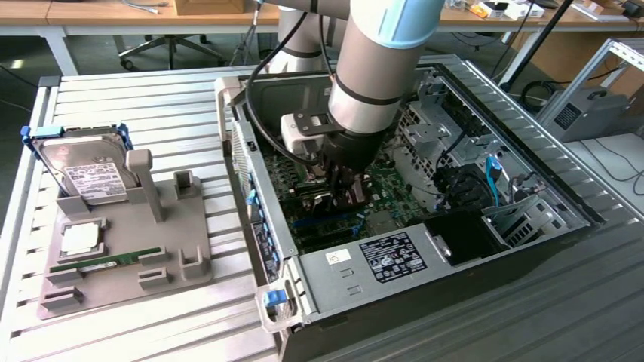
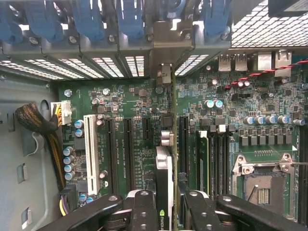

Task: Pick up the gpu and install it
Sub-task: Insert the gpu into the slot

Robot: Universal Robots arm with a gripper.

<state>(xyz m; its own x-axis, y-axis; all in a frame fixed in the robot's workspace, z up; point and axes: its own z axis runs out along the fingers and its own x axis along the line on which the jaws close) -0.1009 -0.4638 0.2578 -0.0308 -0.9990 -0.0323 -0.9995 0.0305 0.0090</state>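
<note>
We have the gripper (image 1: 342, 190) clamped on the gpu (image 2: 164, 166), held on edge low inside the case (image 1: 403, 256) over the motherboard (image 2: 130, 103) slots, its bracket towards the rear openings, apparently to line up with a slot.

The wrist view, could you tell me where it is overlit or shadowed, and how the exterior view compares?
Wrist view: light burns white through the rear vents; the motherboard is evenly lit; the gripper, shut on the gpu, is dark. Exterior view: the table is evenly bright, while the arm shades the case interior.
</note>
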